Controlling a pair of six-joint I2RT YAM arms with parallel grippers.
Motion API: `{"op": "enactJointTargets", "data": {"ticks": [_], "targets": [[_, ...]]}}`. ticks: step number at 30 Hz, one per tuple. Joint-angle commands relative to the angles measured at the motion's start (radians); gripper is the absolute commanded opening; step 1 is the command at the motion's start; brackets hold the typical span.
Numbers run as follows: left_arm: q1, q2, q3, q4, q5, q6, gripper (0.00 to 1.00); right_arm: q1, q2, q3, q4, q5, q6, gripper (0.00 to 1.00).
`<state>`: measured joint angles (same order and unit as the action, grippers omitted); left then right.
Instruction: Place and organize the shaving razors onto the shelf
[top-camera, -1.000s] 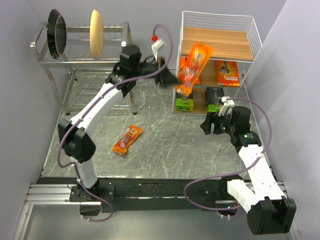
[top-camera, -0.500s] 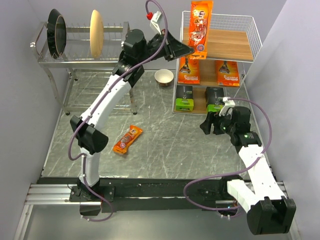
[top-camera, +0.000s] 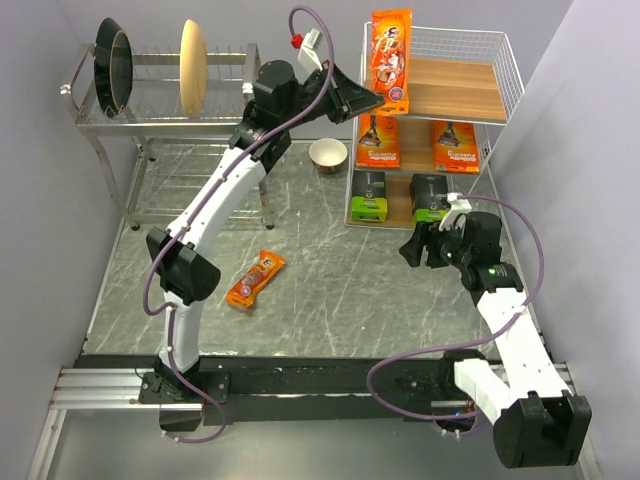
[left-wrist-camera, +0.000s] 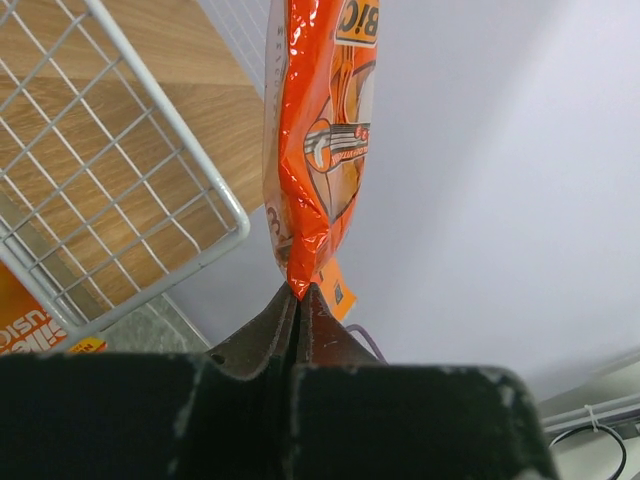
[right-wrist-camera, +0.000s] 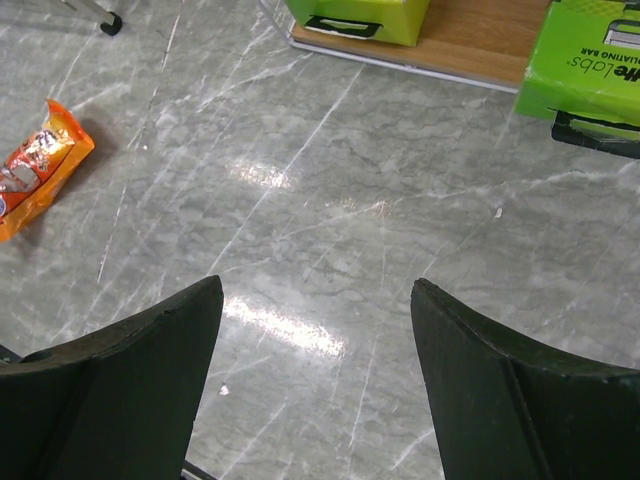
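My left gripper is shut on the bottom edge of a narrow orange blister pack. It holds the pack upright at the top left corner of the white wire shelf, beside the top board. In the left wrist view the pack rises from my gripper, just outside the wire wall. Two orange cards stand on the middle board. Two grey boxes with lime ends sit on the bottom board. A second blister pack lies on the table. My right gripper is open and empty, above the table.
A steel dish rack with plates stands at the back left. A small bowl sits on the table left of the shelf. The right wrist view shows the lime box ends and the loose pack.
My left gripper has lifted the blister pack from in front of the shelf's middle up to its top left corner. The right arm has not moved.
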<state>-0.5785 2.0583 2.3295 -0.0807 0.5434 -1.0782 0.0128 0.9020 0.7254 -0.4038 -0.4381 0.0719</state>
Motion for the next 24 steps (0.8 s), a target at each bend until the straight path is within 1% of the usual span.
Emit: {"op": "enactJointTargets", "data": {"ticks": [1, 4, 8, 9, 10, 12, 15, 18, 19, 24], "targets": [[-0.007, -0.033, -0.033, -0.005, -0.014, -0.009, 0.03, -0.008, -0.009, -0.012, 0.051, -0.013, 0.019, 0.82], [-0.007, -0.032, -0.039, -0.024, -0.026, -0.006, 0.04, -0.008, -0.009, -0.018, 0.063, -0.011, 0.023, 0.83], [-0.003, -0.017, -0.027, -0.068, -0.071, -0.023, 0.09, -0.008, -0.011, -0.017, 0.066, -0.014, 0.028, 0.83], [-0.003, -0.013, -0.025, -0.073, -0.077, -0.028, 0.12, -0.008, -0.009, -0.015, 0.062, -0.014, 0.028, 0.83], [-0.003, -0.010, -0.024, -0.076, -0.089, -0.032, 0.30, -0.008, -0.009, -0.014, 0.062, -0.013, 0.025, 0.83], [-0.003, -0.006, -0.016, -0.071, -0.092, -0.042, 0.37, -0.008, -0.009, -0.014, 0.059, -0.010, 0.023, 0.83], [-0.003, -0.003, -0.007, -0.071, -0.103, -0.037, 0.55, -0.007, -0.014, -0.018, 0.060, -0.010, 0.026, 0.83], [-0.003, -0.007, -0.015, -0.077, -0.108, -0.035, 0.58, -0.008, -0.017, -0.026, 0.068, -0.014, 0.034, 0.83], [-0.003, -0.010, -0.018, -0.079, -0.108, -0.035, 0.61, -0.032, -0.018, -0.027, 0.068, -0.014, 0.035, 0.83], [-0.003, -0.038, -0.051, -0.076, -0.108, -0.035, 0.63, -0.036, -0.018, -0.030, 0.074, -0.016, 0.040, 0.83]]}}
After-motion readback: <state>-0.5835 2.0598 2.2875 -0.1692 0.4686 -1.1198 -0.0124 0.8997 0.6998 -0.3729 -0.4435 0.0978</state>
